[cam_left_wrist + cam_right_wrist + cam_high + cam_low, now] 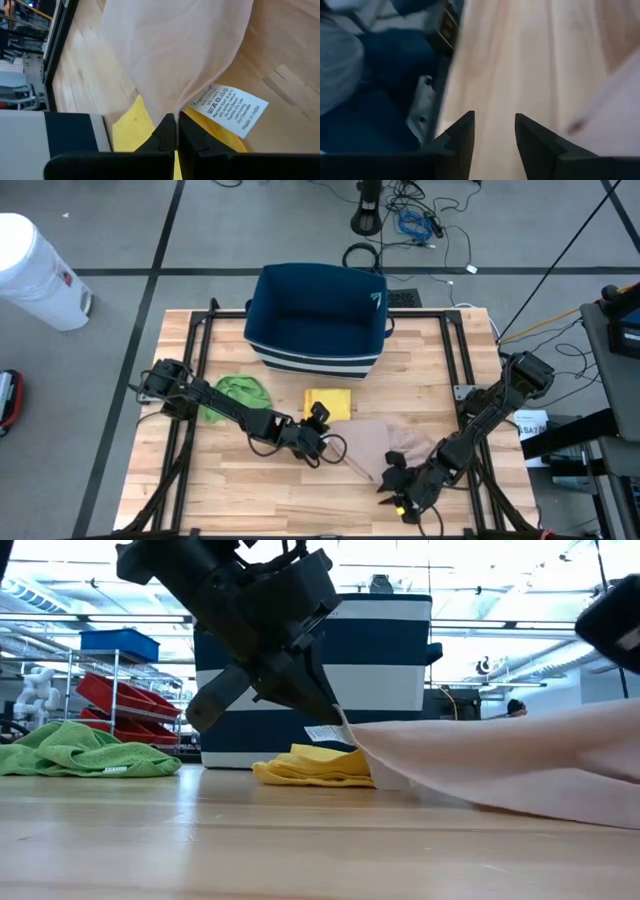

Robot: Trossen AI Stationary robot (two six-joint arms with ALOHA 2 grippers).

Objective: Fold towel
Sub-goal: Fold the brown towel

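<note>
A beige towel (pixel 385 445) lies crumpled on the table's near right part, in front of a folded yellow cloth (pixel 328 402). My left gripper (pixel 322 436) is at the towel's left corner and shut on it, right beside the white care label (pixel 230 107). In the low view that corner (pixel 345 732) is raised off the wood while the rest of the towel (pixel 520 775) slopes down to the table. My right gripper (pixel 400 495) is open and hovers low at the towel's near edge. Its wrist view shows bare wood between its fingers (pixel 495 120) and the towel (pixel 615 110) off to one side. My left gripper pinches the towel's edge (pixel 176 109) between its two shut fingers, at the corner with the care label. It comes slanting down from the table's left. The corner is lifted off the table and the cloth runs from it down to the table; how many layers are pinched, I cannot tell.
A navy basket with white stripes (pixel 318 315) stands at the far middle of the table. A green cloth (pixel 240 392) lies crumpled to the left of the yellow one. Black frame rails (pixel 195 340) run along the table's sides. Bare wood lies at the near left (pixel 220 490).
</note>
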